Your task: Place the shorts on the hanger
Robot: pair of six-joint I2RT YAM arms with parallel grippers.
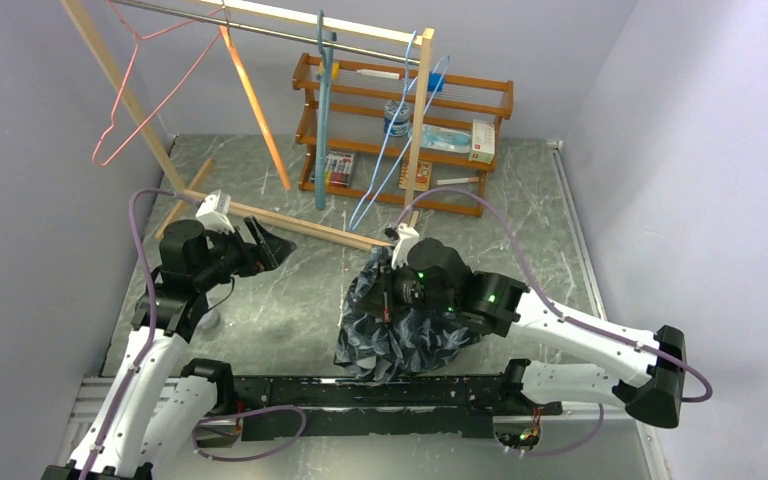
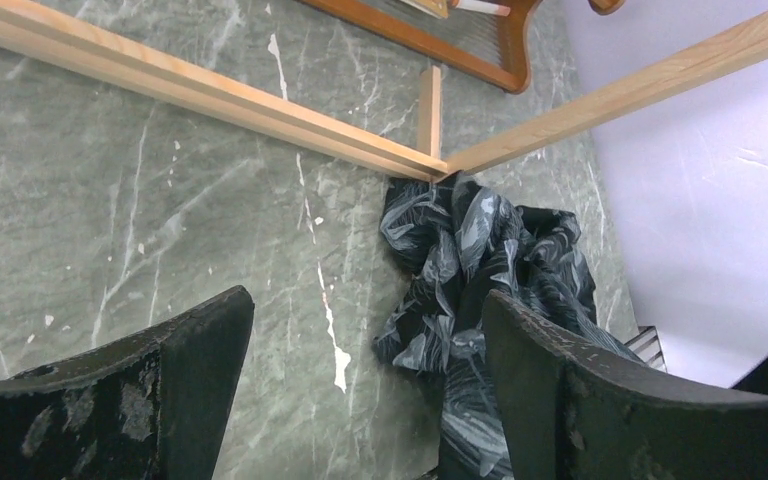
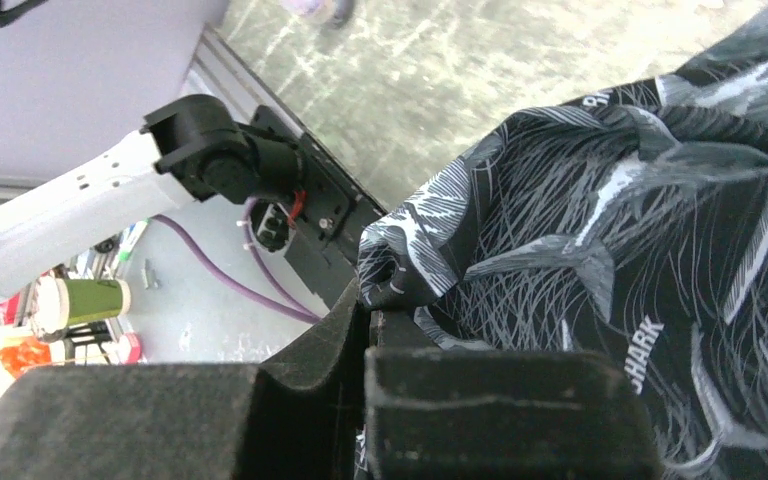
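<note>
The grey-green marbled counter (image 1: 290, 320) carries a wooden clothes rack (image 1: 290, 222), whose low base bar runs slantwise across the middle and whose metal rail crosses the top. Behind the rack's right post stands an orange-brown wooden shelf (image 1: 460, 100) with small boxes and bottles on it.

The shorts (image 1: 380, 335) lie bunched in a dark heap on the near side of the rack, just by its right foot. In the left wrist view the shorts (image 2: 480, 260) reach up to the corner where the base bar meets that foot.

The right gripper (image 1: 392, 290) sits over the top of the heap, its fingers (image 3: 460, 400) clenched on a fold of the shorts (image 3: 610, 250). The left gripper (image 1: 272, 245) is on the near side of the rack's base bar, toward its left end, well apart from the heap. Its fingers (image 2: 190, 350) are spread wide with nothing between them.

The hanger (image 1: 363, 213) hangs from the right end of the rack's rail, beside the right post. A thicker teal hanger (image 1: 322, 120) hangs just left of it, and a pink wire hanger (image 1: 150, 100) hangs at the rail's left end.
</note>
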